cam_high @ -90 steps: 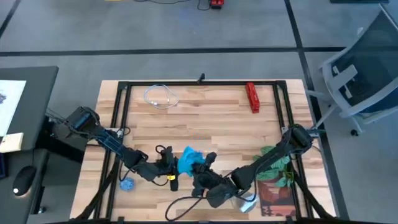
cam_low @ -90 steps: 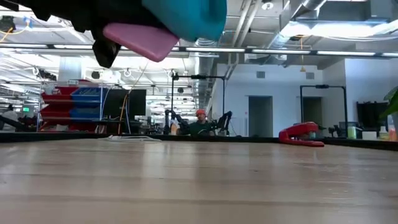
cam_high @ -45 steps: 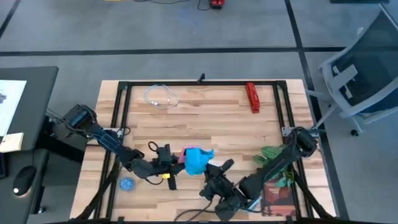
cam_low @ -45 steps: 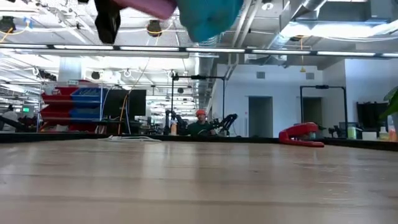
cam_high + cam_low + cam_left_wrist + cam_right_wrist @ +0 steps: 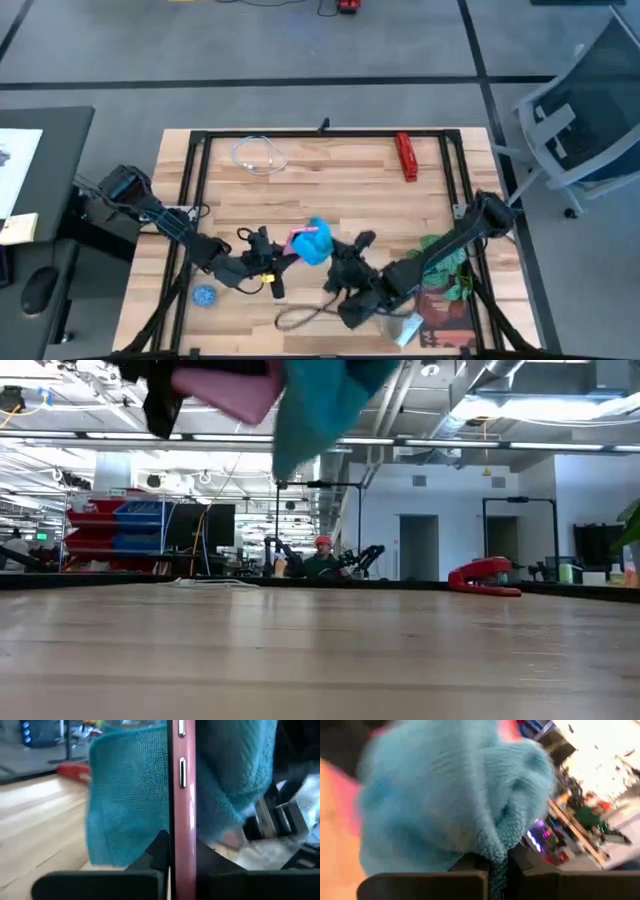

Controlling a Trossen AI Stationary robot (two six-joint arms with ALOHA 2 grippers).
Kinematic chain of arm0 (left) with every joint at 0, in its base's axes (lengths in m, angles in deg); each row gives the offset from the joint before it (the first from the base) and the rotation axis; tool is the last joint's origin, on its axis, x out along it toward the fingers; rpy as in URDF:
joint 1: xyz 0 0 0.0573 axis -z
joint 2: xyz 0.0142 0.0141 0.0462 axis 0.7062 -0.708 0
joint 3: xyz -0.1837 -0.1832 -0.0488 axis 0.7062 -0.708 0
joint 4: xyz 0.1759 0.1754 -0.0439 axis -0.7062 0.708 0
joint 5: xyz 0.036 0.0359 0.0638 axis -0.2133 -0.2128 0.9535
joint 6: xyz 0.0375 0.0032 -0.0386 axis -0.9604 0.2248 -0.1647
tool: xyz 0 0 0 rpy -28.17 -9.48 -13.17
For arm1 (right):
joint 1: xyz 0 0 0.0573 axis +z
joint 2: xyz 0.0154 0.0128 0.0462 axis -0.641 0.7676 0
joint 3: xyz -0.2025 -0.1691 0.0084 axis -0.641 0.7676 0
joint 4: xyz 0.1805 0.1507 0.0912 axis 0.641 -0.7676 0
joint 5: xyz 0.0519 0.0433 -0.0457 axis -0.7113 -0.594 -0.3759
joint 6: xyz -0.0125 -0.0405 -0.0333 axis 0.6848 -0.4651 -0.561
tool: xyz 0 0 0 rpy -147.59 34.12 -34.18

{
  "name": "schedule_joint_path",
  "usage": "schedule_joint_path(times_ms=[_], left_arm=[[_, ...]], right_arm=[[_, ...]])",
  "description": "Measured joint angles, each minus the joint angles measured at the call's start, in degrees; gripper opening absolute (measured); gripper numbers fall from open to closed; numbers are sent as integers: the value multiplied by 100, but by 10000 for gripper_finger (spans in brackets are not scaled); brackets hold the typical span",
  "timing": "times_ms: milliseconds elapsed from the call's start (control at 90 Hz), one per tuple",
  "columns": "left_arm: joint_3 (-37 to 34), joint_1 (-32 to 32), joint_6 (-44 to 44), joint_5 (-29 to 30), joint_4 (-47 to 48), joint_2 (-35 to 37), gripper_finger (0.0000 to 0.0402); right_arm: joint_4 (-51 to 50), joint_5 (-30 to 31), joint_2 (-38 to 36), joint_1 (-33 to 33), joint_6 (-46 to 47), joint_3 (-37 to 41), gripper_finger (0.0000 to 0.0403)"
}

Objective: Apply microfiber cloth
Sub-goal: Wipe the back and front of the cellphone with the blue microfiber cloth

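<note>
Cloth risen; right pincer clamps it.

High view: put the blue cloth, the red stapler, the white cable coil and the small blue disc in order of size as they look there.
1. White cable coil
2. Microfiber cloth, bunched and raised, so nearer the camera; close to the coil, unsure
3. Red stapler
4. Small blue disc

Wooden table, red stapler, white cable, blue disc
</note>
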Motion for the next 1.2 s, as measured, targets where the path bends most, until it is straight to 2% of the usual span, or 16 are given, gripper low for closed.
schedule_joint_path(times_ms=[133, 267, 444, 533, 622, 700, 844, 978, 1078, 1200], left_arm=[[-7, -72, 488, 84, 755, 105, 11], [-190, -257, 826, 86, 1273, 378, 10], [-1286, -443, 881, -214, -100, 974, 10], [-1768, -462, 847, -406, -1186, 1096, 10], [-2039, -407, 705, -446, -1878, 1102, 10], [-2064, -361, 547, -444, -2185, 1103, 10], [-1869, -307, 310, -438, -2176, 1096, 10], [-1667, -293, 119, -337, -2223, 1041, 10], [-1467, -293, 3, -237, -2211, 827, 10], [-1162, -301, -101, -114, -2234, 360, 10]], right_arm=[[-1595, -852, -339, -343, 1670, -3, 0], [-1880, -1350, -334, -425, 1948, -3, 0], [-966, -1858, 21, -281, 1300, -5, 0], [-309, -1976, 233, -209, 673, 1, 1], [507, -2243, 372, -205, -17, 1, 2], [1319, -2340, 483, -231, -445, 0, 2], [2398, -2314, 486, -335, -915, 6, 2], [2943, -2321, 489, -440, -1236, 6, 2], [3300, -2591, 550, -543, -1362, 1, 2], [3495, -2316, 687, -599, -1423, 17, 2]])
